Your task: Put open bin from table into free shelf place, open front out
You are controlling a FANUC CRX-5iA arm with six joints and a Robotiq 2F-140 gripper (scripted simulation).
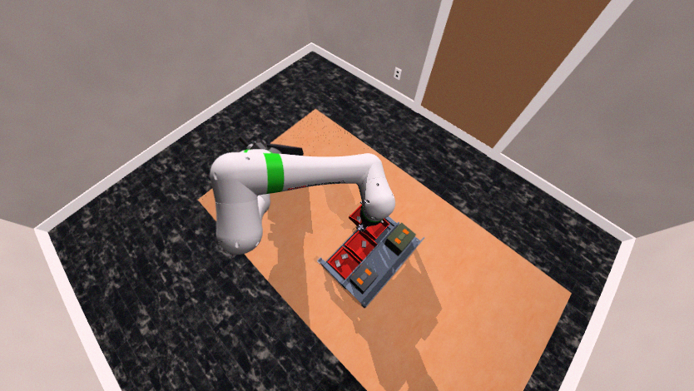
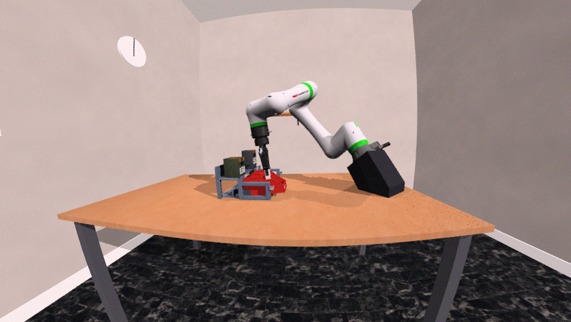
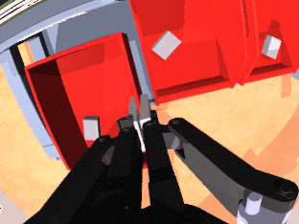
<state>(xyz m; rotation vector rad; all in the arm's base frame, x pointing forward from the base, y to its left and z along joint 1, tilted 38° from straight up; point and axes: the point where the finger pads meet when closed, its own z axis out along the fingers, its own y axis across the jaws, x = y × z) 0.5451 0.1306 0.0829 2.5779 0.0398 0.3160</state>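
Note:
A red open bin with a small grey part in it sits at the end of the row, its rear end under the grey shelf's frame. My gripper is shut on this bin's thin side wall, near its front. In the exterior view the bin sticks out of the shelf toward the arm, front end a little raised, with the gripper above it. Two other red bins stand beside it in the row, each with a grey part. From above, the arm's wrist hides much of the held bin.
Two dark olive boxes stand on the shelf's upper board, above the bins' rear ends. The shelf stands mid-table. The arm's black base is at the table's far right.

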